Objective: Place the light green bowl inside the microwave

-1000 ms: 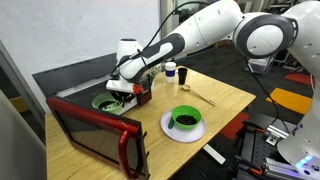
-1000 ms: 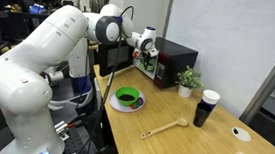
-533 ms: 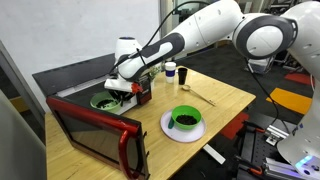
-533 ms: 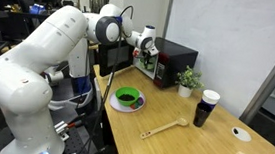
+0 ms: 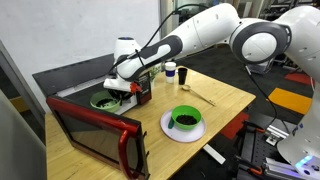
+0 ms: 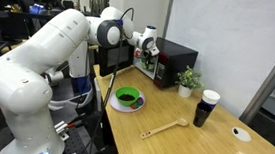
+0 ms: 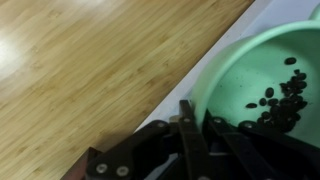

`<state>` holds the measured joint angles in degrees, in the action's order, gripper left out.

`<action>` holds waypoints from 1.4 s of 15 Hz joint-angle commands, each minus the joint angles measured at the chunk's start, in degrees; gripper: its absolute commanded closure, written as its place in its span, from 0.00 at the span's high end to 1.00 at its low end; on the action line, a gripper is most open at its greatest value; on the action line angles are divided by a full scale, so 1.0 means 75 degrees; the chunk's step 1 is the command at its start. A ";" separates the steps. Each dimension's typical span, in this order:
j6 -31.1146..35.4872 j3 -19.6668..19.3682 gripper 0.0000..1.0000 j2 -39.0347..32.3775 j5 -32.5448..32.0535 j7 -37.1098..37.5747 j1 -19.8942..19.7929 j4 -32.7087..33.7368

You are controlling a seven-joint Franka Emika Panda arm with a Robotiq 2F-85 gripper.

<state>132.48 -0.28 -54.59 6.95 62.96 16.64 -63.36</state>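
Tool (image 5: pixel 119 93) seemingly pinches light green bowl (image 5: pixel 102 101) rim (at microwave (image 5: pixel 85 125) opening).

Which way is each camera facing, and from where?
Exterior view: beside the open-doored microwave, facing the arm and end effector.
Exterior view: behind the robot's shoulder, facing along the table; arm shows.
Wrist view: down onto the light green bowl; end effector fingers show.
Both exterior views share the darker green bowl.
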 commanded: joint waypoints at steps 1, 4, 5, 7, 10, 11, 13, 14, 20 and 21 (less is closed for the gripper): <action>-0.0394 -0.0095 0.02 -0.0280 -0.0135 0.0247 0.0028 0.0568; -0.0498 -0.0092 0.02 -0.0302 -0.0148 0.0295 0.0028 0.0627; -0.0539 -0.0091 0.02 -0.0313 -0.0154 0.0307 0.0026 0.0653; -0.0598 -0.0087 0.02 -0.0331 -0.0159 0.0319 0.0023 0.0699; -0.0655 -0.0083 0.02 -0.0366 -0.0158 0.0325 0.0015 0.0757; -0.0694 -0.0080 0.02 -0.0387 -0.0156 0.0324 0.0010 0.0791; -0.0753 -0.0074 0.09 -0.0447 -0.0151 0.0324 0.0002 0.0876; -0.0797 -0.0074 0.22 -0.0471 -0.0153 0.0324 0.0001 0.0913; -0.0933 -0.0059 0.66 -0.0474 -0.0150 0.0315 -0.0003 0.0975; -0.0931 -0.0059 0.67 -0.0474 -0.0151 0.0314 -0.0003 0.0977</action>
<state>127.27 -0.28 -56.24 6.88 64.20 16.71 -60.02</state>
